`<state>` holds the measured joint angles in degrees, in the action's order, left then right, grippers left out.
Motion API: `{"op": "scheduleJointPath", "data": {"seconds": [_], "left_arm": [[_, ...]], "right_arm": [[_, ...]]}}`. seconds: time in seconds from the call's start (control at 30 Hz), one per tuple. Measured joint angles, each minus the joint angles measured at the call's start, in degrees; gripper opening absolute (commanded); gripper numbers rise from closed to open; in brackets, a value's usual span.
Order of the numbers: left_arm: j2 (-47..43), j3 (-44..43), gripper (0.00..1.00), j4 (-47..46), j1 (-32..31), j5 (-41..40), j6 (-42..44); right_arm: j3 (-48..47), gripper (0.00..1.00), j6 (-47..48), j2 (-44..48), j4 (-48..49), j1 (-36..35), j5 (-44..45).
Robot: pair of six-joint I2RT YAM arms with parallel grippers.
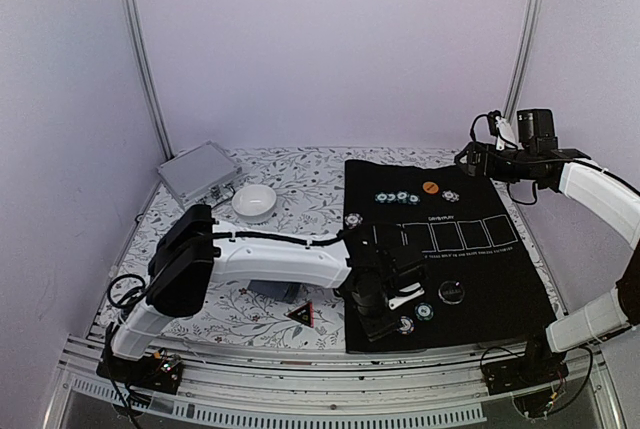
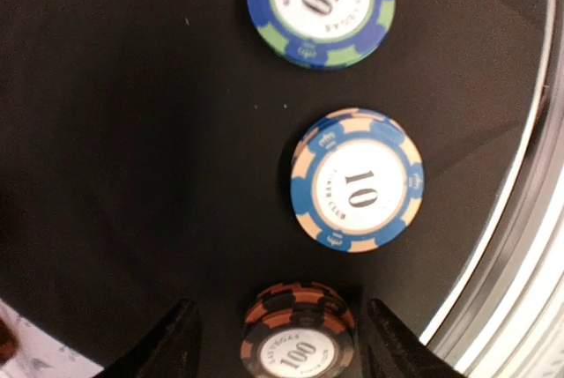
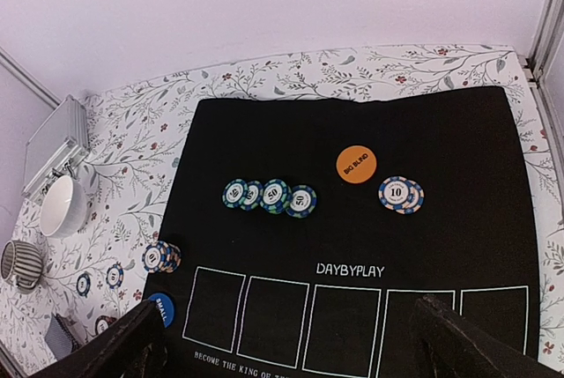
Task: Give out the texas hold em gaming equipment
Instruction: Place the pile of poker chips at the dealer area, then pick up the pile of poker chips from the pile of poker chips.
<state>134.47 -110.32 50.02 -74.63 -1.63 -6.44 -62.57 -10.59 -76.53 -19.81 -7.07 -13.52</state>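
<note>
My left gripper (image 2: 278,307) sat at the bottom of its wrist view with fingers spread either side of a red-brown 100 chip stack (image 2: 298,343), not clamping it. Above, on the black mat (image 2: 132,131), lay a 10 chip (image 2: 357,180) and, at the top edge, a 50 chip (image 2: 319,6). My right gripper (image 3: 286,307) hung spread wide and empty. A row of four chips (image 3: 269,196) and an orange button (image 3: 356,165) lay mid-frame in its view.

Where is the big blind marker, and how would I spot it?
Find the black mat, then the row of white card boxes printed on it. Beyond the boxes, the marker lies between a row of four chips and a pair of 10 chips. It alone is plain orange, unstriped, lettered BIG BLIND.
</note>
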Motion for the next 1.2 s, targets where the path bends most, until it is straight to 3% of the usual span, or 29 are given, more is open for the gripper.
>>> {"op": "scheduleJointPath", "data": {"seconds": [0.3,0.37,0.53,0.7,1.1,1.2], "left_arm": [[-10.6,1.64,0.96,-3.19,1.01,-1.75,1.01],[-14.58,3.74,0.98,-4.5,2.36,-1.77,0.46],[-20.39,9.27,0.98,-6.4,10.86,-3.15,-2.14],[-20.5,16.02,0.98,-6.82,20.06,-7.17,-4.2],[-16.61,21.11,0.84,-11.39,22.14,-5.11,-4.66],[-15.04,21.14,0.73,-12.37,22.16,-3.69,-4.48]], "right_arm": [[-0.02,0.99,0.0,0.0,-0.44,0.0,-0.52],[-0.02,0.99,0.0,0.22,-0.57,0.0,-0.72],[-0.02,0.99,-0.02,1.86,-0.76,0.0,-1.16],[-0.44,0.99,0.0,2.73,-0.74,0.0,-1.68],[-0.48,0.99,0.11,2.71,-0.81,0.0,-1.92],[-0.48,0.99,0.11,2.64,-0.79,0.0,-1.92]]}}
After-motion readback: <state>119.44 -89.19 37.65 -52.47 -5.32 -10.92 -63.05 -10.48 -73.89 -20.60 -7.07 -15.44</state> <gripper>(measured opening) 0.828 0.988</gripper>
